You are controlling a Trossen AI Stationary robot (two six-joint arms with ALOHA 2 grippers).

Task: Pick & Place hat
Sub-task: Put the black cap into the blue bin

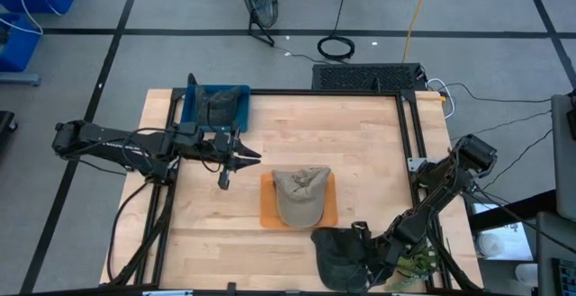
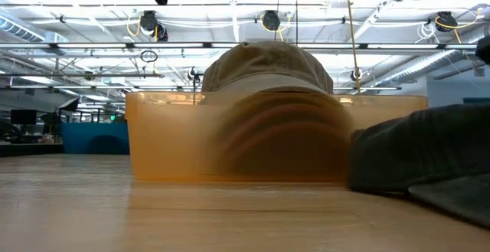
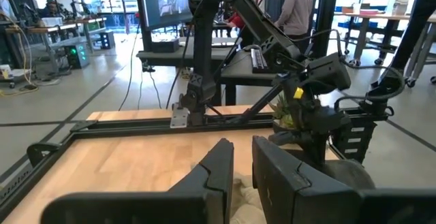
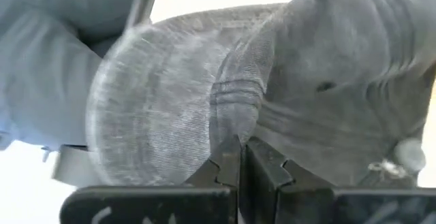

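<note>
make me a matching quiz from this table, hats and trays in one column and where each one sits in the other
Things:
1. tan hat
2. dark grey hat
3. blue tray
4. orange tray

Places:
A. far left part of the table, something dark lying in it
B. near edge, pinched by the right gripper
C. middle of the table, under the tan hat
D. inside the orange tray

Pairs: 1-D, 2-B, 3-A, 4-C

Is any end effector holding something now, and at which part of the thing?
The right end effector is shut on the dark hat, pinching a fold of its fabric. The left end effector holds nothing.
</note>
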